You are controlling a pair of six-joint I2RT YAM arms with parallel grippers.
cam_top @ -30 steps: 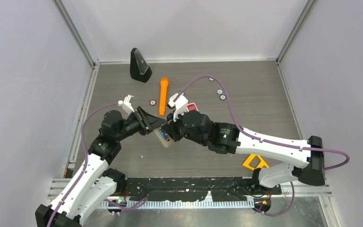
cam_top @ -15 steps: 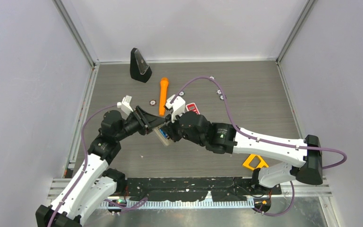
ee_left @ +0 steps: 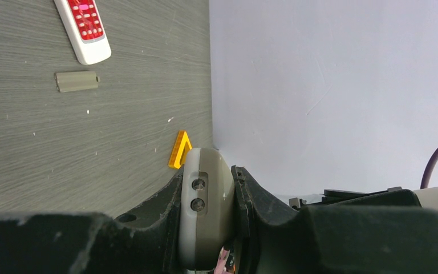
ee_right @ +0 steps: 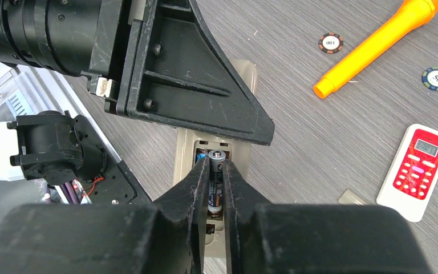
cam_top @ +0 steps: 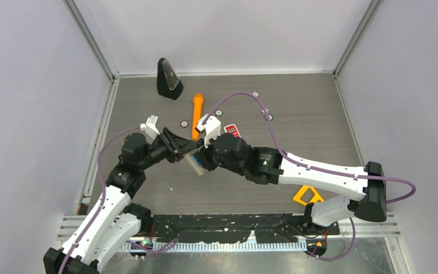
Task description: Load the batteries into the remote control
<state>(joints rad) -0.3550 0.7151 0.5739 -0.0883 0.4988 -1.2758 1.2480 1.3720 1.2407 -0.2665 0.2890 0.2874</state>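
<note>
The left pincer [ee_left: 208, 197] is clamping a grey remote [ee_left: 205, 171] by its front and back faces. The right pincer [ee_right: 217, 164] is gripping a dark battery [ee_right: 217, 155], whose silvery end is poking out just past the fingertips, right over the remote's open slot. A blue battery [ee_right: 203, 153] is sitting in that slot just beside the fingertips. A red-and-white remote [ee_right: 415, 171] and an orange stick [ee_right: 376, 48] are lying on the tabletop [ee_right: 319, 142], well beyond the right pincer
</note>
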